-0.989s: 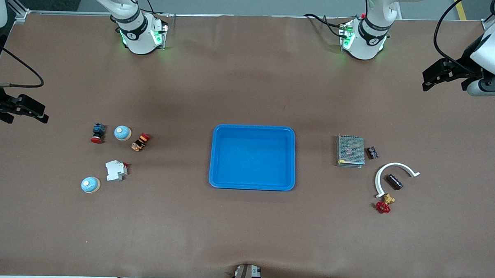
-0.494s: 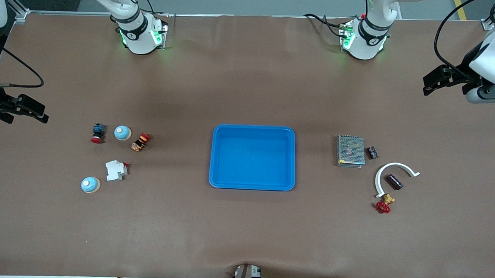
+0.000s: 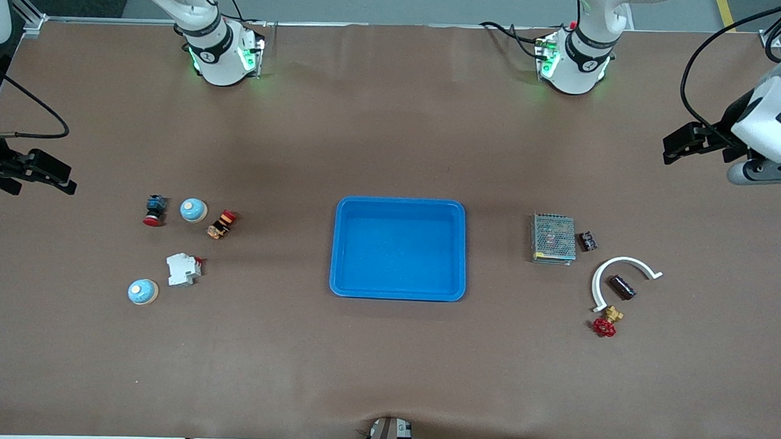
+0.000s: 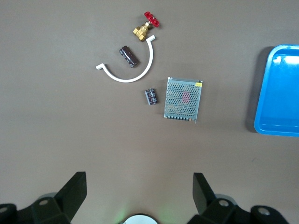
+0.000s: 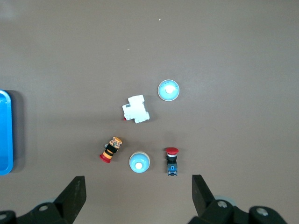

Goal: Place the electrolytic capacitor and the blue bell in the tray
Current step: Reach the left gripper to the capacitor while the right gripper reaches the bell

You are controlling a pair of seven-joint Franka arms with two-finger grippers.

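The blue tray (image 3: 398, 248) sits mid-tabletop with nothing in it. The electrolytic capacitor (image 3: 621, 287) lies inside the white curved piece (image 3: 620, 273) toward the left arm's end, well apart from the left end effector (image 3: 675, 146), which hangs spread and empty over bare tabletop. Two blue bells (image 3: 193, 210) (image 3: 143, 292) lie toward the right arm's end, well apart from the right end effector (image 3: 64, 181), likewise spread and empty.
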